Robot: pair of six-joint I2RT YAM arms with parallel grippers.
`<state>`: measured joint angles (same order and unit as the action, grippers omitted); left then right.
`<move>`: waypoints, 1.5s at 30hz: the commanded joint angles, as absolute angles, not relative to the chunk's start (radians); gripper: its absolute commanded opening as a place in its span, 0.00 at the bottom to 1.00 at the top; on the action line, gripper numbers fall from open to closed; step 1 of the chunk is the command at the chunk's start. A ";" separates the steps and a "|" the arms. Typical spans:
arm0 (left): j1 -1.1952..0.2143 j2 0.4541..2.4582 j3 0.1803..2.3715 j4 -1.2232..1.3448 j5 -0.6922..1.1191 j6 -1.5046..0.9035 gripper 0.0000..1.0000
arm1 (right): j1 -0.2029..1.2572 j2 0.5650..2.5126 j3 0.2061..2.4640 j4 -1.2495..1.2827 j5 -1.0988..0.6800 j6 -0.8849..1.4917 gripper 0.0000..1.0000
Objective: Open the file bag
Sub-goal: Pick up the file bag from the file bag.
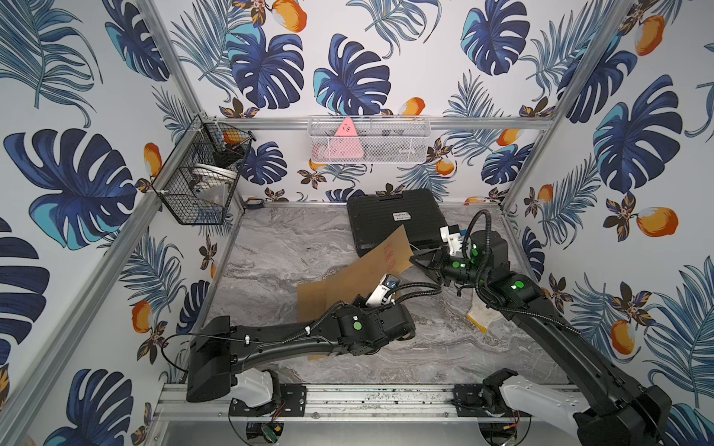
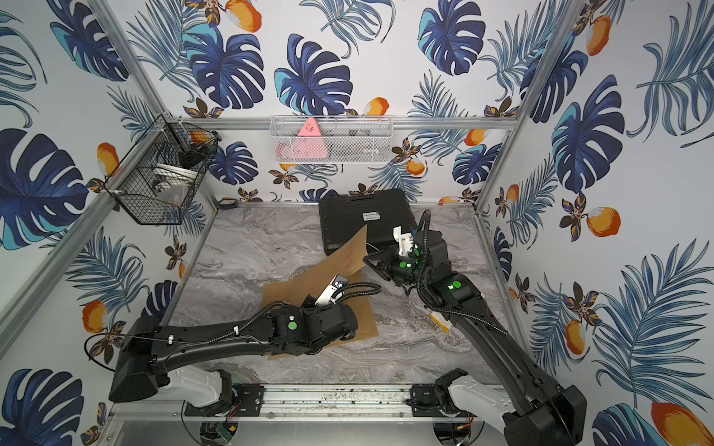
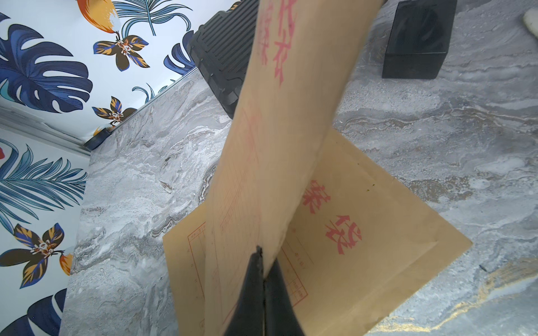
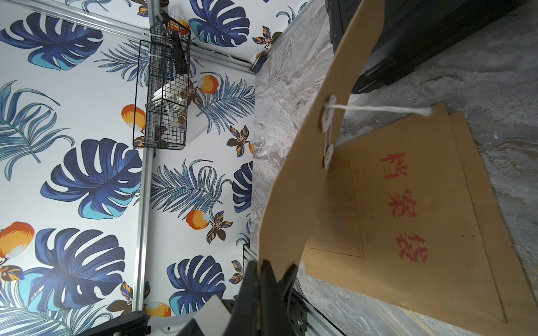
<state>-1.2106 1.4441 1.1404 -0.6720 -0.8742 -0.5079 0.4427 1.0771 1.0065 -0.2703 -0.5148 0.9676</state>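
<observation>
On the marble table (image 1: 270, 251), my left gripper (image 3: 263, 261) and right gripper (image 4: 262, 267) each pinch an edge of the brown file bag (image 1: 390, 251), holding it up at a slant over another file bag (image 3: 364, 232) lying flat. Up on the walls, a black wire basket (image 1: 193, 193) holds white things, and a white mesh basket (image 1: 405, 148) holds a pink triangle (image 1: 344, 141). Just behind the raised bag sits a black case (image 1: 394, 210), partly hidden by it.

The file bag (image 1: 388, 253) is tan with red characters, the table (image 1: 270, 247) grey-veined marble, the case (image 1: 386, 206) black, the walls (image 1: 425, 58) white with blue leaves.
</observation>
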 commanded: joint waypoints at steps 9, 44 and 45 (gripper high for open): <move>-1.207 1.283 1.164 -0.728 -0.789 -0.564 0.00 | 0.441 0.934 1.079 -0.369 -0.175 0.744 1.00; -0.939 0.949 1.570 -0.720 0.094 -0.215 0.00 | 0.260 1.089 1.048 0.266 -1.075 0.679 1.00; -0.939 0.945 1.571 -0.719 0.103 -0.216 0.00 | 0.261 1.089 1.041 0.318 -1.097 0.719 1.00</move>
